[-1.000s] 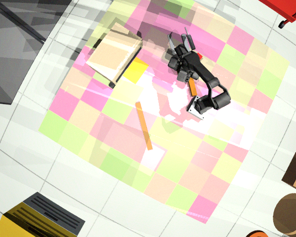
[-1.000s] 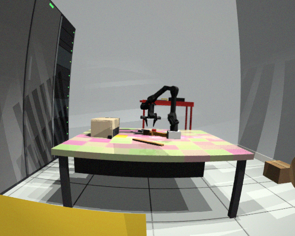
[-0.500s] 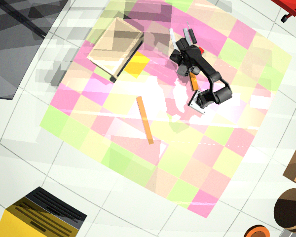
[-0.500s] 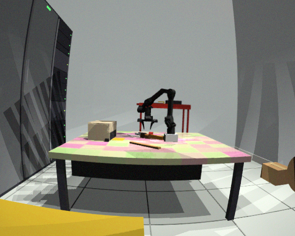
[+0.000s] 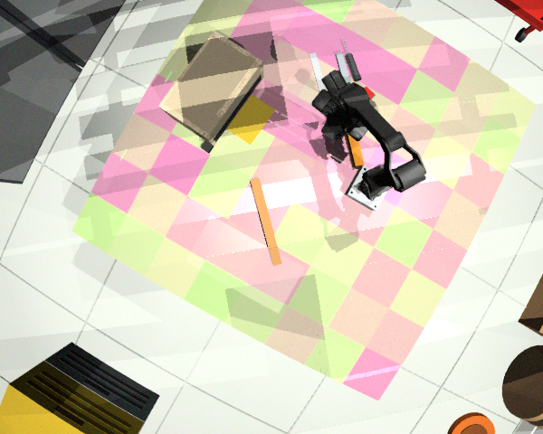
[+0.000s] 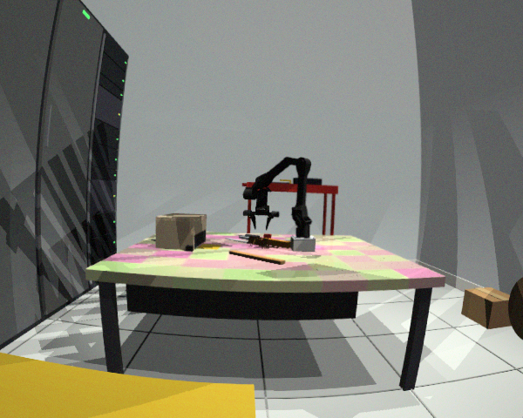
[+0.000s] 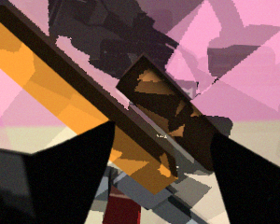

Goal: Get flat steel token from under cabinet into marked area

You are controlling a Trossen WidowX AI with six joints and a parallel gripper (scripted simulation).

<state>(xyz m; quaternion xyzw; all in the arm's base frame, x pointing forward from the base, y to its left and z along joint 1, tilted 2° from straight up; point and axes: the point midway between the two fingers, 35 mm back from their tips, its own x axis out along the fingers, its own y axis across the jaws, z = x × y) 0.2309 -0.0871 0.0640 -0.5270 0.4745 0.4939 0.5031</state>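
Token itself does not show in any view; it may lie hidden beneath the one tan cabinet [image 5: 211,89] at the far left of the checkered desk [image 6: 261,283]. One yellow marked area [image 5: 249,118] adjoins the cabinet's right side.

Two orange bars lie on the desk: a long one [image 5: 265,220] alone near the middle, and a shorter one [image 5: 356,151] partly beneath the arm. Past the arm's wrist lie two pale grey strips [image 5: 315,70], one slim dark rod [image 5: 353,66] and one small red block [image 5: 369,91]. The wrist view adds one brown-handled piece [image 7: 173,112] just beside the shorter bar, though what it is stays unclear there.

One black arm rises upright from its grey base plate [image 5: 356,194], bends at a high elbow and slopes down towards the far left. Its tool [image 6: 261,219] points straight down, hanging above the shorter bar and the brown handle without touching them. Both fingers are parted and grip nothing.
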